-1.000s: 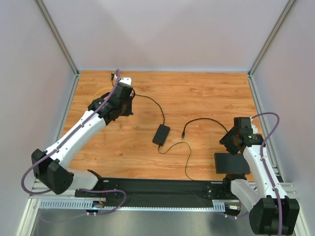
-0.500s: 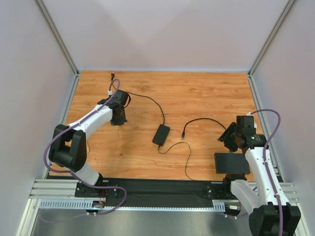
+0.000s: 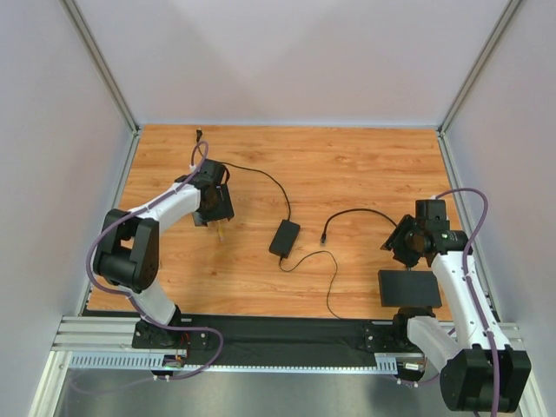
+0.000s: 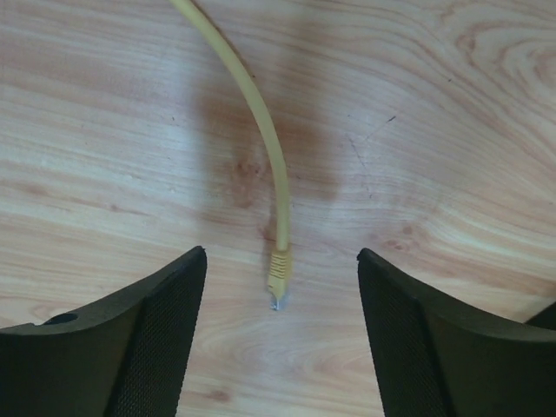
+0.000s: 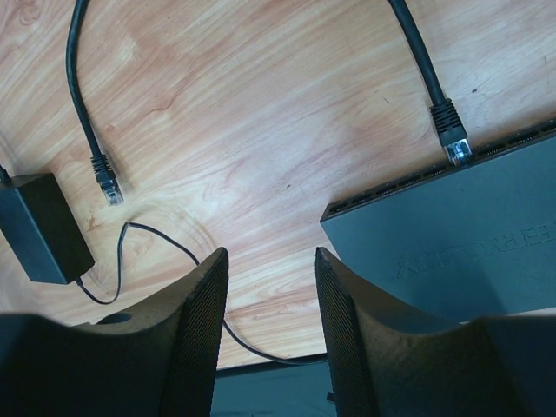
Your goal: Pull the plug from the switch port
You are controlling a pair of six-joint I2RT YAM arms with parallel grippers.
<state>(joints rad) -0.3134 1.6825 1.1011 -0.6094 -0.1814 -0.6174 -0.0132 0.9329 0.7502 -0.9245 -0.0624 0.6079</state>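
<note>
The left claw (image 4: 281, 253) gapes wide, empty, above a thin yellow cable (image 4: 261, 122) mid-frame. The right claw (image 5: 271, 253), less widely spread and empty, hangs left of the flat matte-black switch (image 5: 469, 226). Both elbows are bent.

You see a small black rectangular plastic adapter brick (image 3: 284, 237) lying flat near the middle of the light brown wooden table (image 3: 365, 161); thin black wires (image 3: 333, 274) leave both its ends; well to its left a yellow round cable (image 4: 263, 130) rests on the wood, its connector plugged into nothing.
</note>
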